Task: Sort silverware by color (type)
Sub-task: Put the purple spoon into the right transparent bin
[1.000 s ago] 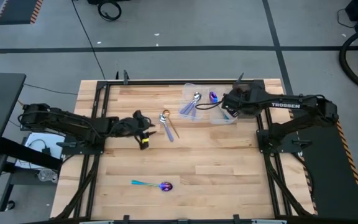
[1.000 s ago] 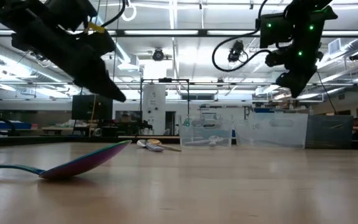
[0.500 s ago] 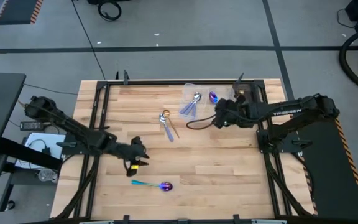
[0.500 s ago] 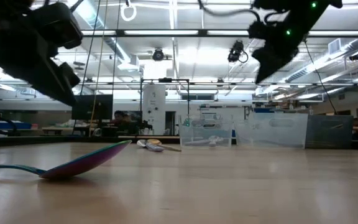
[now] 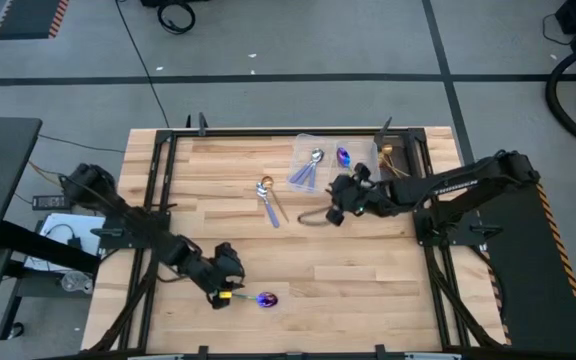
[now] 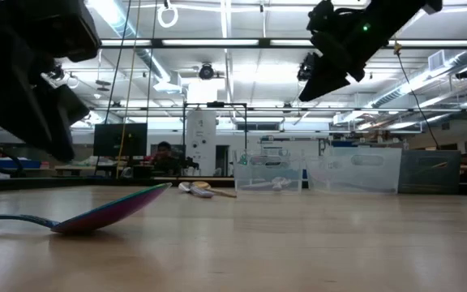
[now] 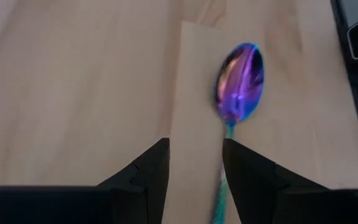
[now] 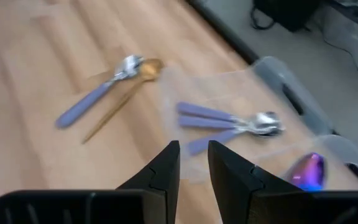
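Observation:
An iridescent purple-blue spoon (image 5: 258, 298) with a teal handle lies flat near the table's near edge, its bowl (image 7: 240, 81) showing ahead of my left gripper. My left gripper (image 7: 194, 146) is open and hovers low over the handle end, which runs just beside one finger. A lilac-handled silver spoon (image 8: 95, 93) and a gold spoon (image 8: 120, 102) lie side by side at the table's middle (image 5: 268, 197). My right gripper (image 5: 334, 208) hangs above the table between that pair and the clear tray (image 5: 320, 141), fingers a little apart. The tray holds lilac-handled silver spoons (image 8: 229, 121) and an iridescent spoon (image 8: 306, 169).
The clear compartment tray sits at the table's far edge, right of centre. A black cable (image 5: 313, 215) loops in the air from the right gripper. Bare wood lies between the near spoon and the middle pair. Black frame rails border the table's left and right sides.
My left gripper has swung from the table's middle toward the near edge and come down over the iridescent spoon's handle. My right gripper has drawn away from the tray, moving toward the table's left and near side, toward the middle pair. No spoon has moved.

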